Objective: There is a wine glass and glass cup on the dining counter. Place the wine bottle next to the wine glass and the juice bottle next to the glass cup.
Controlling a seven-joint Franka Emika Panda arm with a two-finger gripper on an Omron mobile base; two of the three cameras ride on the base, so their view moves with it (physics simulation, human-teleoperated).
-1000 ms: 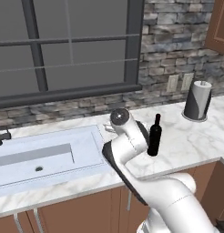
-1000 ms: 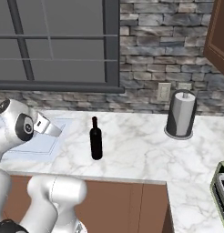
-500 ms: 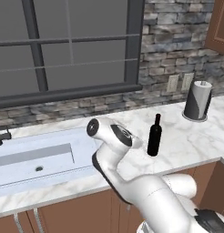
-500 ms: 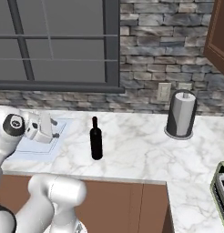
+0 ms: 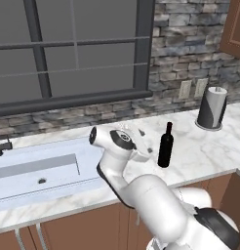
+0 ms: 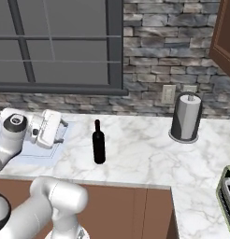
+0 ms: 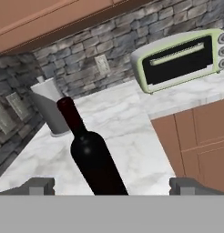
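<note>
Claw [image 7: 111, 185] gapes fully open, empty, aimed at the wine bottle [image 5: 165, 145] standing upright on the bench [image 5: 205, 146] beside the sink [image 5: 34, 166]. Best advance level, straddle the body, then close.

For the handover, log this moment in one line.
gripper: open, empty | wine bottle: upright on counter, ahead of the fingers, not gripped | next: advance, then close on bottle
</note>
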